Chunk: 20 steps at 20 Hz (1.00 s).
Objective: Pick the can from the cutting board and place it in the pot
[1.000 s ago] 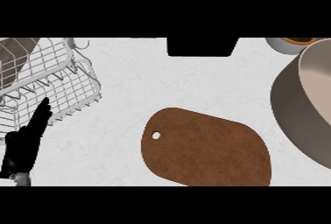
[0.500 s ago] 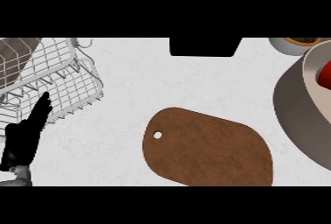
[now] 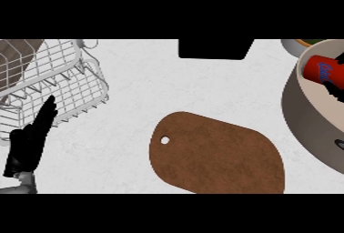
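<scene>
Over at the right edge, the red can point(image 3: 324, 69) now lies tilted inside the pot point(image 3: 302, 123), where a second ago only a bit of it showed. Dark fingers of my right robot hand point(image 3: 334, 92) show just beside the can, too little for me to tell whether they grip it or have let go. The cutting board point(image 3: 215, 154) lies bare on the counter point(image 3: 174, 86), so I judge the placing nearly done; what's left is freeing that hand. My left robot hand point(image 3: 30, 141) rests released, fingers straight, by the wire dish rack point(image 3: 53, 82).
</scene>
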Each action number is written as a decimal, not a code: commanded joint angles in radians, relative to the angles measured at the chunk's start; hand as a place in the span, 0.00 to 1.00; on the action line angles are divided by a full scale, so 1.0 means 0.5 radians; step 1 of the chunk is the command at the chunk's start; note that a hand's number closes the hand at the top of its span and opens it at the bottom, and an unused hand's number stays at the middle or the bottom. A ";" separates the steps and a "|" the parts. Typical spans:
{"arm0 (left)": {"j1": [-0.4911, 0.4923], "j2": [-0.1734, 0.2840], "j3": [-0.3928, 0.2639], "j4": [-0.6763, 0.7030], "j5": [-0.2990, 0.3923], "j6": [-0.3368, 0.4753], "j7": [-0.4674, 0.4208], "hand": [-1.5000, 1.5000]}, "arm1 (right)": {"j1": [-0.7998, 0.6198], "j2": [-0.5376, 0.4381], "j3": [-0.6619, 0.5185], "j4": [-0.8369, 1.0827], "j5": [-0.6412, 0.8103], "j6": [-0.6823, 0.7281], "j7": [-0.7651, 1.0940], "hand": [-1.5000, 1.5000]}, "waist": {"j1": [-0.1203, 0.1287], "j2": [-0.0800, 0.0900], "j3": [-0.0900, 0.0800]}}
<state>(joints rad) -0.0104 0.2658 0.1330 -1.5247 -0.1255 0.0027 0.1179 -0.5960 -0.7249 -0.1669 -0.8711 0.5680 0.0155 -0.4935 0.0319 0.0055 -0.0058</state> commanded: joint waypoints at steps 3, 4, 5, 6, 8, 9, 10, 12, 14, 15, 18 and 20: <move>-0.074 0.028 0.012 -0.007 0.003 -0.026 0.054 0.50 | -0.247 0.132 0.007 0.502 0.006 0.074 -0.042 0.00 | 0.016 0.015 0.015; -0.060 0.025 0.009 0.010 0.003 -0.034 0.039 0.50 | -0.229 0.136 -0.022 0.492 -0.052 0.128 -0.098 0.00 | -0.003 0.009 0.015; -0.018 -0.009 -0.002 0.026 -0.005 -0.014 0.006 0.50 | -0.218 0.136 -0.039 0.586 -0.058 0.116 -0.171 0.00 | 0.013 0.017 0.016; -0.010 -0.018 -0.010 -0.020 -0.010 -0.004 0.017 0.50 | -0.247 0.236 -0.025 0.576 -0.057 0.067 -0.124 0.00 | 0.020 0.013 0.016; -0.119 0.017 -0.015 -0.059 -0.034 -0.001 0.147 0.50 | -0.388 0.148 -0.053 0.702 -0.066 0.164 -0.185 0.00 | 0.026 0.017 0.017; -0.049 0.028 0.037 -0.046 0.033 -0.043 0.091 0.50 | -0.354 0.168 -0.080 0.710 -0.103 0.176 -0.213 0.00 | 0.005 0.007 0.015; -0.013 0.017 0.060 0.092 0.020 -0.031 -0.083 0.50 | -0.373 0.160 -0.086 0.771 -0.085 0.131 -0.287 0.00 | 0.005 0.013 0.014; -0.034 0.005 0.020 -0.016 0.002 -0.025 0.019 0.50 | -0.447 0.158 -0.141 0.851 -0.126 0.124 -0.340 0.00 | 0.017 0.015 0.016; -0.018 -0.005 0.007 -0.011 -0.013 -0.017 0.035 0.50 | -0.468 0.212 -0.283 0.827 -0.297 0.148 -0.414 0.00 | 0.013 0.015 0.018; -0.017 -0.026 -0.006 -0.071 -0.024 0.015 0.101 0.50 | -0.466 0.241 -0.373 0.788 -0.420 0.207 -0.430 0.00 | -0.014 -0.002 0.019; 0.058 -0.058 0.008 -0.038 -0.006 0.017 -0.010 0.50 | -0.525 0.145 -0.558 0.883 -0.621 0.412 -0.438 0.00 | -0.015 0.000 0.016; 0.023 -0.051 0.004 -0.019 -0.041 0.036 0.015 0.50 | -0.578 0.133 -0.588 0.941 -0.657 0.460 -0.365 0.00 | -0.022 0.002 0.014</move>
<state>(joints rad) -0.0069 0.2576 0.1431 -1.5389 -0.1308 0.0036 0.1349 -0.8460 -0.6531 -0.3876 -0.4451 0.3231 0.1851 -0.6890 0.0226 0.0039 -0.0028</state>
